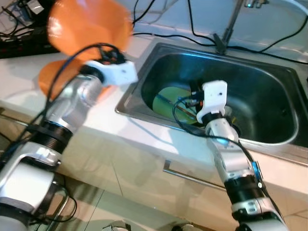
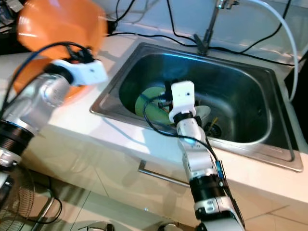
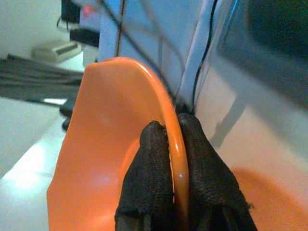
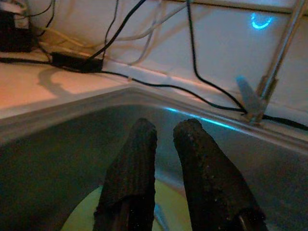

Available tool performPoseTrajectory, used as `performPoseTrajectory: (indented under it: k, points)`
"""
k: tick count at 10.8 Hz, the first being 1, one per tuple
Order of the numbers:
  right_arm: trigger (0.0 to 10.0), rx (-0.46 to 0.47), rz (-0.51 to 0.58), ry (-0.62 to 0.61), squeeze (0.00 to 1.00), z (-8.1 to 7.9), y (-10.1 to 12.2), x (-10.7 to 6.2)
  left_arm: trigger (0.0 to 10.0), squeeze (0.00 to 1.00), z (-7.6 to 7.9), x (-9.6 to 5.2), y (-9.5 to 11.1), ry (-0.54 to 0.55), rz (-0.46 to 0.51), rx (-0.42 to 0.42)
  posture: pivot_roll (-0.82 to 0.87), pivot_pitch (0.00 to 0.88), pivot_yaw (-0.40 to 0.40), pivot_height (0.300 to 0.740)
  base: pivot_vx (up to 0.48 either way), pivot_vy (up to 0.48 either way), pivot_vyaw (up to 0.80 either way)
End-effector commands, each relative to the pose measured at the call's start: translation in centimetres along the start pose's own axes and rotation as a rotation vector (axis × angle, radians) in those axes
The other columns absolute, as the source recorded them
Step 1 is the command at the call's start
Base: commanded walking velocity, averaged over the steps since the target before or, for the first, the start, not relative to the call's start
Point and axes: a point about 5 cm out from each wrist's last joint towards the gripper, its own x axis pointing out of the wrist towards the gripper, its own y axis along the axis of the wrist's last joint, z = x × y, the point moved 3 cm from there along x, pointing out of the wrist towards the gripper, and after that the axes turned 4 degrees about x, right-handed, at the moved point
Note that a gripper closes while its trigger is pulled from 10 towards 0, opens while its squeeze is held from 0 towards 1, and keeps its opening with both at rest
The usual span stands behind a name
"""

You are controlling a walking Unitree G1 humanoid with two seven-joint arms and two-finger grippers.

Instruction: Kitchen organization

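My left gripper (image 3: 174, 144) is closed on the rim of a round orange plastic bowl (image 1: 89, 26), raised over the white counter (image 1: 19, 79). My right gripper (image 4: 166, 139) is over the steel sink (image 1: 269, 86) above a round green plate (image 1: 166, 98), fingers slightly apart, holding nothing.

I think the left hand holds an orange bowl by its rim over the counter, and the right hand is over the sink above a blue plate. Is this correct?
Almost. The plate in the sink is yellow-green, not blue; the left eye view shows this. The rest holds: the left hand grips the orange bowl by its rim over the counter, and the right hand is over the sink above that plate.
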Motion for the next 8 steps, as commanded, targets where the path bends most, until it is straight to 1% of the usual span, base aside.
performPoseTrajectory:
  k: [1,2,3,5,6,7,8]
  points:
    - [10.0,0.016,-0.013,-0.023,0.0,0.3,-0.1,0.2,10.0,0.0,-0.2,0.1,1.5,0.023,0.059,-0.006,0.07,0.026,-0.018,0.74,0.0,0.0,0.0]
    - [10.0,0.043,-0.008,-0.02,1.0,0.1,0.2,0.4,10.0,0.0,0.7,0.0,3.9,0.015,0.136,-0.053,0.07,0.024,-0.017,0.74,0.0,0.0,0.0]
    - [10.0,0.071,-0.001,-0.027,1.0,0.1,0.6,0.6,10.0,0.0,1.4,-0.2,5.6,0.008,0.187,-0.072,0.07,0.022,-0.014,0.74,0.0,0.0,0.0]
    - [10.0,0.123,0.004,-0.05,1.0,0.7,1.4,1.1,10.0,0.0,1.9,-0.2,6.3,-0.006,0.209,-0.082,0.07,0.023,-0.012,0.74,0.0,0.0,0.0]
    - [10.0,0.178,0.005,-0.056,0.82,1.0,2.2,1.5,10.0,0.0,2.1,-0.3,6.7,-0.016,0.223,-0.088,0.07,0.025,-0.011,0.74,0.0,0.0,0.0]
    - [10.0,0.25,0.004,-0.05,0.0,1.1,3.0,2.0,10.0,0.0,2.4,-0.3,7.4,-0.032,0.247,-0.091,0.07,0.031,-0.012,0.74,0.0,0.0,0.0]
    - [10.0,0.326,-0.009,-0.048,0.0,1.2,3.3,2.2,10.0,0.0,2.6,-0.4,7.9,-0.039,0.266,-0.086,0.07,0.037,-0.012,0.74,0.0,0.0,0.0]
